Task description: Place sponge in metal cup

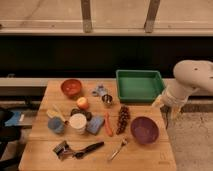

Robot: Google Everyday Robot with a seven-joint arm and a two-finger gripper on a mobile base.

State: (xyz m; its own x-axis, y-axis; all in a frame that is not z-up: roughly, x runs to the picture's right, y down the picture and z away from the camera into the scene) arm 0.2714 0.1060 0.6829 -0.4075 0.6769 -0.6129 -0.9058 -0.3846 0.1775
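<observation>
The end effector (167,107) hangs beyond the right edge of the table (150,155), just beside the green tray (138,73). Its fingers are spread and hold nothing. The sponge (95,125) lies flat on the table against the white cup (78,122). The metal cup (107,99) stands upright behind the sponge, apart from it.

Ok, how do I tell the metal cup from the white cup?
The metal cup is shiny silver; the white cup is white. The metal cup is smaller and nearer the green tray; the white cup stands beside the sponge. Both stand upright. The gripper hangs off the table's edge.
</observation>
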